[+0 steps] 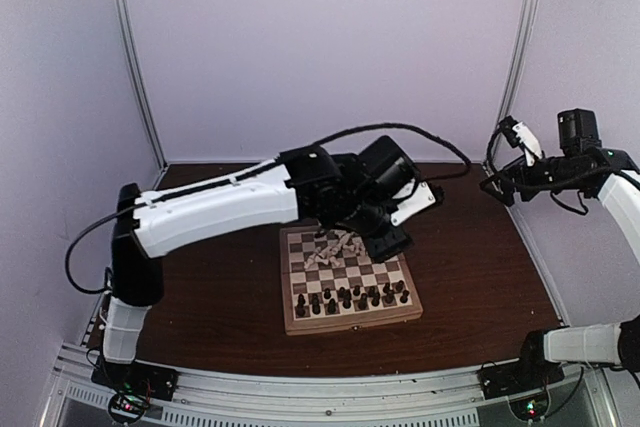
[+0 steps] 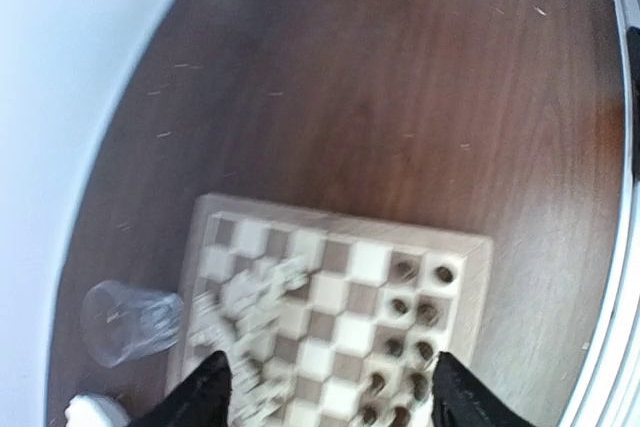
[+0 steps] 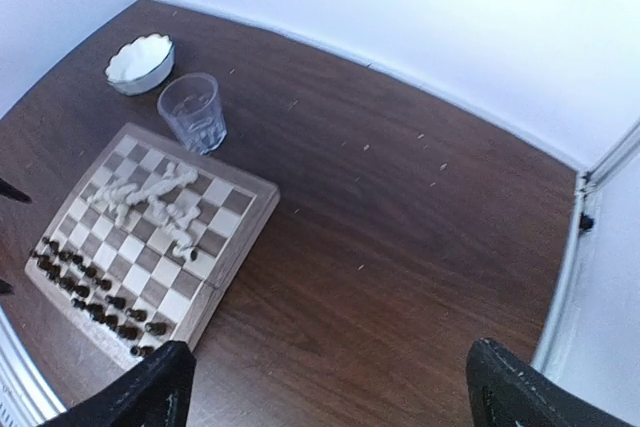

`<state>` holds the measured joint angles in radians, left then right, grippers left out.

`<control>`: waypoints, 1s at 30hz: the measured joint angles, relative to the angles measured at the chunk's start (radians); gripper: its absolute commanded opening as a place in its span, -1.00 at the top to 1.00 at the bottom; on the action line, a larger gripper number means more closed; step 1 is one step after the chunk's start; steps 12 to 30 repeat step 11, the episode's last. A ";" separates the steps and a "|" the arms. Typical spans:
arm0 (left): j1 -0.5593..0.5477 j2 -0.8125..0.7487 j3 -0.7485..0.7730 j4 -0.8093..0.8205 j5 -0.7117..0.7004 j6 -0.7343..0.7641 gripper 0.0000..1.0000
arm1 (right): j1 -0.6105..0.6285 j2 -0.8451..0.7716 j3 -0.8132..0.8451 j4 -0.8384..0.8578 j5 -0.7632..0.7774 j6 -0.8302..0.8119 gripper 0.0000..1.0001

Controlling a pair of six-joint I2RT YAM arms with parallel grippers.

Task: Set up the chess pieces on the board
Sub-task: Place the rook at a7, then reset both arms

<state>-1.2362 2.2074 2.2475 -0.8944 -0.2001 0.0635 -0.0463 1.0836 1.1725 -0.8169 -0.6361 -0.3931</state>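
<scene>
The board (image 1: 350, 324) lies mid-table. Dark chess pieces (image 1: 350, 298) stand in two rows along its near edge. Cream-white pieces (image 1: 335, 248) lie in a loose heap near its far half. My left gripper (image 1: 386, 240) hangs over the board's far right part. In the left wrist view it (image 2: 333, 405) is open and empty above the board (image 2: 340, 217), with the blurred white heap (image 2: 240, 312) to the left and dark pieces (image 2: 410, 332) to the right. My right gripper (image 1: 517, 136) is raised far right, open and empty (image 3: 335, 397) over bare tabletop; the right wrist view shows the board (image 3: 240, 247).
A clear drinking glass (image 3: 195, 112) stands just beyond the board's far corner and also shows in the left wrist view (image 2: 130, 322). A white scalloped bowl (image 3: 140, 62) sits behind it near the back wall. White walls and metal posts enclose the table.
</scene>
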 measured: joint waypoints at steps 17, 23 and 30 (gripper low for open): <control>0.443 -0.649 -0.616 0.041 -0.137 -0.153 -0.95 | 0.000 -0.106 0.045 0.106 0.197 0.208 -0.99; 0.443 -0.649 -0.616 0.041 -0.137 -0.153 -0.95 | 0.000 -0.106 0.045 0.106 0.197 0.208 -0.99; 0.443 -0.649 -0.616 0.041 -0.137 -0.153 -0.95 | 0.000 -0.106 0.045 0.106 0.197 0.208 -0.99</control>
